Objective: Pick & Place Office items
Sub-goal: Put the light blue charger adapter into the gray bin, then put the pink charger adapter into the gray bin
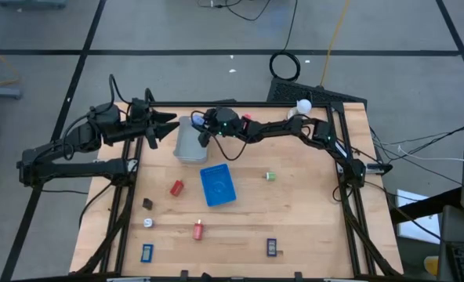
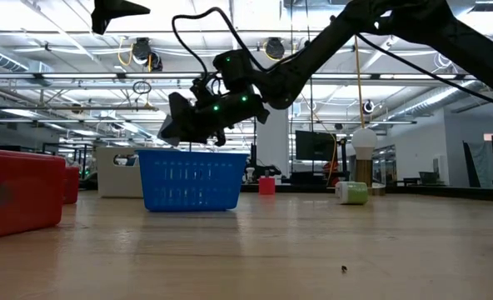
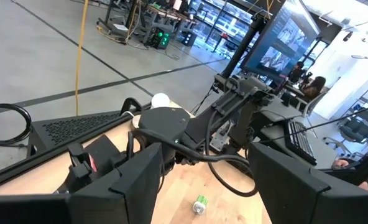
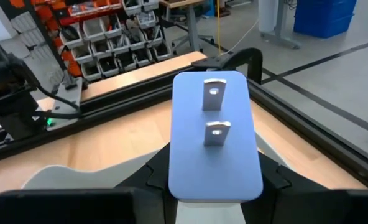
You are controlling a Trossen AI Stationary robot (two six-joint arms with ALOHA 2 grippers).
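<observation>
Between the right gripper's (image 4: 215, 186) jaws, a pale blue piece (image 4: 215, 134), above the grey tray (image 1: 188, 145).

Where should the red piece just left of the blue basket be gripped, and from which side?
Probably from straight above: the red piece lies flat on the table, apart from the blue basket, with room on every side. Close the fingers across its narrower width, near its middle. The open left gripper looks nearest.

The tabletop (image 1: 295, 211) is pale, matt wood; the blue basket (image 1: 217, 185) looks like ribbed plastic, the pale blue plug (image 4: 214, 137) smooth with metal prongs.
</observation>
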